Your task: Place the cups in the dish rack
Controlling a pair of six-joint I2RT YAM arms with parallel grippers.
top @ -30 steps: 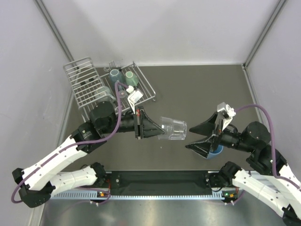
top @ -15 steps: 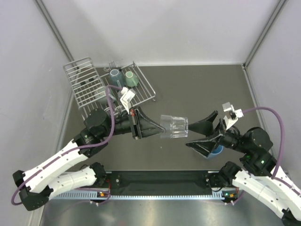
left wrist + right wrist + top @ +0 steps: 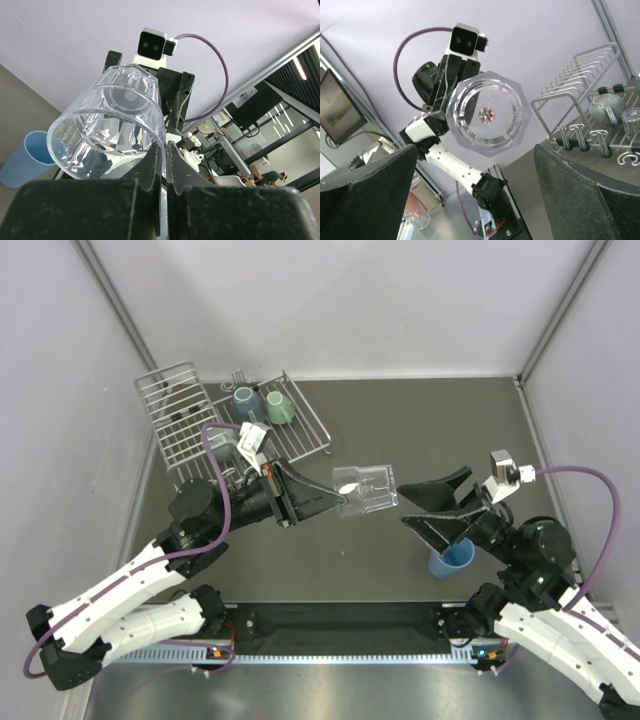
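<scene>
The dish rack (image 3: 185,415) stands at the far left of the tabletop (image 3: 400,430), unmoved over the last second, with a grey-teal mug (image 3: 243,398) and a green mug (image 3: 277,407) already set on its flat grid. The left arm has been drawn back a little toward that rack. As a result the left gripper (image 3: 335,497), clamped tight on the wall of a clear glass (image 3: 368,490) at its rim, now shows farther up the overhead view than a second ago, and the glass is more tilted. Whether it has been lifted or only carried away cannot be told from above. The glass is held off the tabletop on its side, mouth toward the left gripper and base toward the right one. It lies roughly midway between the two arms and well apart from the rack. The right gripper (image 3: 437,500) has been kept spread wide throughout and holds nothing. It has been swung up and back, and in its own wrist view the base of the glass is framed between its fingers without being touched. By that retreat the blue cup (image 3: 455,558), mostly covered a second ago, has been uncovered, and it stands upright on the tabletop just beneath the right gripper. The glass is judged to be on the point of being handed over to the right gripper, which is yet to close on its base; the blue cup is left for afterward.
</scene>
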